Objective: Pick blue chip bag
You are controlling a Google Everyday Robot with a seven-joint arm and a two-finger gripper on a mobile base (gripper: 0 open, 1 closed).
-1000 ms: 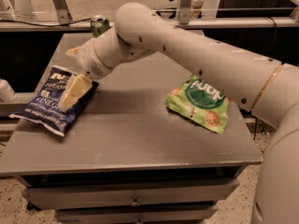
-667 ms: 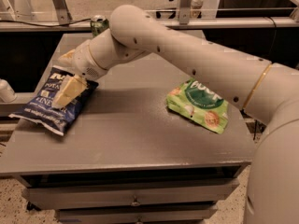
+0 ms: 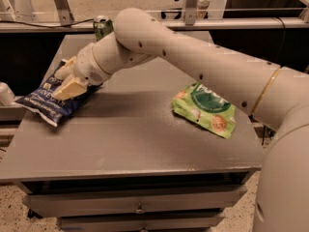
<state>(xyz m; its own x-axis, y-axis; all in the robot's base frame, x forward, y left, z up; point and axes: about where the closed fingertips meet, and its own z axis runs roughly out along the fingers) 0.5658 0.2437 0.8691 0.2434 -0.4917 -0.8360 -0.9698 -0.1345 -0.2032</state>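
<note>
The blue chip bag (image 3: pixel 44 105) is dark navy foil with white lettering. It lies at the left edge of the grey table (image 3: pixel 130 134), partly over the edge. My gripper (image 3: pixel 66 78) is at the bag's upper right end, low over the tabletop. It is open, with one cream finger (image 3: pixel 71 88) lying on the bag and the other also on it, near the bag's top. The wrist hides the bag's top right corner.
A green snack bag (image 3: pixel 205 108) lies on the right half of the table. A small green can (image 3: pixel 101 25) stands at the back edge behind my arm. The arm spans the table from the right. Drawers sit below the tabletop.
My gripper has moved left and down onto the upper end of the blue bag. The two fingers stand closer together than before. The blue bag has shifted and crumpled; the green bag has not moved.
</note>
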